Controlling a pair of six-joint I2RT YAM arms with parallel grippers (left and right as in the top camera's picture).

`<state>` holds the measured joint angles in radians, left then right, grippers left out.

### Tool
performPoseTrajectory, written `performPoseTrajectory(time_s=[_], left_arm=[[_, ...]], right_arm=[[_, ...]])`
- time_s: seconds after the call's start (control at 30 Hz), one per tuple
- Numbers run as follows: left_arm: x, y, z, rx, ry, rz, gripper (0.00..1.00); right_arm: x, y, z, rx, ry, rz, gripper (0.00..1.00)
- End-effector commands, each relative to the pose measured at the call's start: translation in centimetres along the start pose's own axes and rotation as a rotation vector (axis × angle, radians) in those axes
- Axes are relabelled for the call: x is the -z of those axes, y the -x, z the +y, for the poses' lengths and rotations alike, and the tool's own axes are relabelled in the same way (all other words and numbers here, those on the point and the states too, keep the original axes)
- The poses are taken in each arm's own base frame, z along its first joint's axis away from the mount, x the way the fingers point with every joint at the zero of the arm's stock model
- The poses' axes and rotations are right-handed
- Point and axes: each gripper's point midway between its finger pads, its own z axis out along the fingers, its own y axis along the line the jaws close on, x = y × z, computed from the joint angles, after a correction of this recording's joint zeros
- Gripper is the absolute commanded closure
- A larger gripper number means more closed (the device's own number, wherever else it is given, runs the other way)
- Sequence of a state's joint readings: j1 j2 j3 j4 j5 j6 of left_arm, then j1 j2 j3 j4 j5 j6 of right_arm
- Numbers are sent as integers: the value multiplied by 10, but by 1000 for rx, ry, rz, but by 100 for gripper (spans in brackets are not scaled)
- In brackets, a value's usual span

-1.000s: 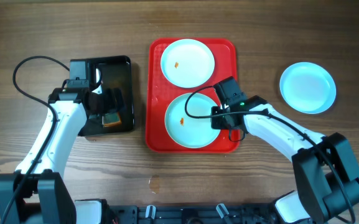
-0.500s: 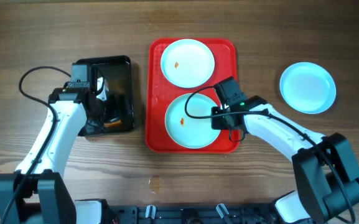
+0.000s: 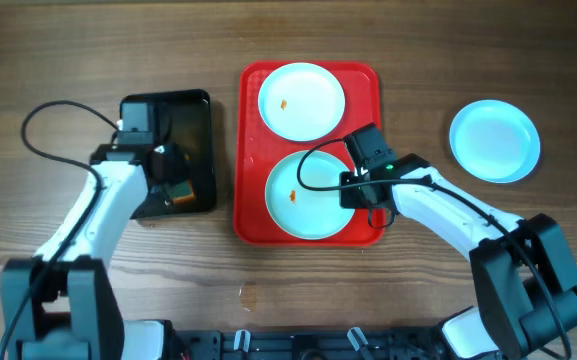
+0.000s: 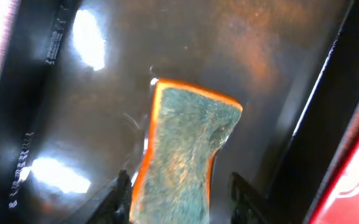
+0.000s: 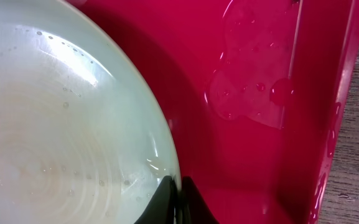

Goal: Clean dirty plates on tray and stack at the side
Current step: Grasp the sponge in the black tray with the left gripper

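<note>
The red tray [image 3: 250,150] holds two dirty plates. The far plate [image 3: 301,100] and the near plate [image 3: 303,200] each carry an orange speck. My right gripper [image 5: 178,198] is shut on the near plate's [image 5: 67,124] right rim, seen from above at the gripper [image 3: 352,192]. A third, pale blue plate [image 3: 495,140] lies on the table to the right. My left gripper [image 4: 182,200] straddles the green and orange sponge [image 4: 188,149]. Its left finger is at the orange side, and a gap shows at the right finger [image 4: 244,199].
The sponge [image 3: 179,190] lies in a black tray [image 3: 193,120] left of the red tray. A film of water [image 5: 254,87] sits on the red tray floor beside the near plate. Bare wooden table surrounds both trays.
My left gripper's jaws have narrowed around the sponge in the black tray, and the arm has shifted slightly. The right arm and the plates have not moved.
</note>
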<state>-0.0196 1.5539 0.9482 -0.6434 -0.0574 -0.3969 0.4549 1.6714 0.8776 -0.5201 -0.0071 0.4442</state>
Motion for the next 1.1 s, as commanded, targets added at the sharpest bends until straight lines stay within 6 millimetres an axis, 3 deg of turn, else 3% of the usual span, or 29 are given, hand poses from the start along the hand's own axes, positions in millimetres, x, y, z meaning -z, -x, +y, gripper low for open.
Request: performPoseTrajectory(time_s=[0.0, 0.03, 0.07, 0.1, 0.27, 0.37, 0.5, 0.63, 0.77, 0.9, 1.03, 1.07], left_arm=[[-37, -28, -8, -130, 33, 47, 73], [-40, -30, -10, -138, 33, 51, 77], [-44, -33, -12, -148, 33, 58, 93], [-47, -35, -13, -154, 38, 62, 96], [-49, -35, -16, -208, 42, 64, 96], [-23, -17, -16, -237, 70, 27, 96], [25, 8, -22, -230, 68, -41, 96], [41, 14, -24, -222, 46, -85, 96], [24, 3, -18, -229, 68, -41, 89], [-9, -14, -11, -231, 87, -1, 66], [-38, -36, 0, -238, 120, 69, 62], [-43, -41, 2, -239, 124, 84, 66]], right_arm=[[-2, -9, -5, 24, -13, 21, 95], [-2, -9, -5, 24, -13, 21, 96], [-2, -9, -4, 25, -13, 21, 96], [-2, -9, -4, 24, -13, 21, 96], [-2, -10, -5, 24, -14, 22, 96], [-2, -10, -5, 25, -14, 22, 96], [-2, -10, -4, 24, -12, 26, 96], [-2, -10, -4, 21, -11, 26, 95], [-2, -11, -2, 16, 2, 31, 96], [-2, -11, -1, 16, 4, 28, 96], [-2, -10, -1, 16, 5, 28, 96], [-2, -10, -1, 16, 5, 27, 96]])
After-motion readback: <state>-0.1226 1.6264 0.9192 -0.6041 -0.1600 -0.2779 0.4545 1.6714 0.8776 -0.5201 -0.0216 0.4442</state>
